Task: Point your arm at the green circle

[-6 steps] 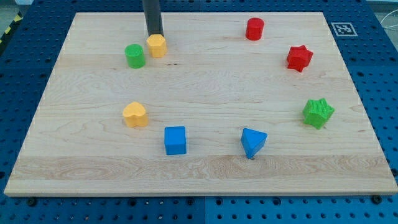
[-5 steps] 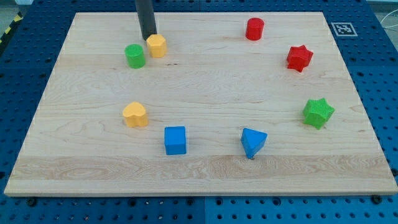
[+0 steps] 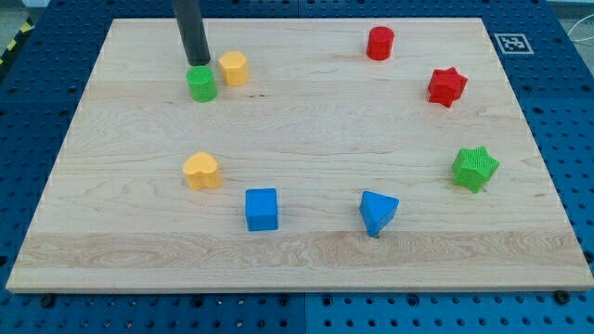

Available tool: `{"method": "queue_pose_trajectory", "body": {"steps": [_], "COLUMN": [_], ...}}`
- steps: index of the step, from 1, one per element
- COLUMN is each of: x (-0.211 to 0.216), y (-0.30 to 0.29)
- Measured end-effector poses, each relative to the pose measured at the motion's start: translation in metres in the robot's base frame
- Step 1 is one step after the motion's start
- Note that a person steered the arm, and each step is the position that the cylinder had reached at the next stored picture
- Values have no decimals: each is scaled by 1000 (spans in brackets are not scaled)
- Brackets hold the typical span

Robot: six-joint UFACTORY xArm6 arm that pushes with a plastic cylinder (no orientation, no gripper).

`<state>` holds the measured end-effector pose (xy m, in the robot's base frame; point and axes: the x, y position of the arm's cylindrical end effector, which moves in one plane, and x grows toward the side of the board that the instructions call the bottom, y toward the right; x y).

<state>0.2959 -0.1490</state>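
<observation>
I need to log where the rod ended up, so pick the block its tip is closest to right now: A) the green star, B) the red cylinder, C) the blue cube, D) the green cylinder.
D: my tip sits right at the upper edge of the green cylinder near the view's top left, with the yellow block just to its right and all the other blocks far off.

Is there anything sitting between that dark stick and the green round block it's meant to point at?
Nothing visible. My tip sits right at the top edge of the green circle, with no block between them. The nearest other piece, the yellow block, stands off to the view's right of both.
</observation>
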Motion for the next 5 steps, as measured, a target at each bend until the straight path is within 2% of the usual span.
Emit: {"method": "queue_pose_trajectory", "body": {"steps": [5], "x": [31], "y": [-23]}}
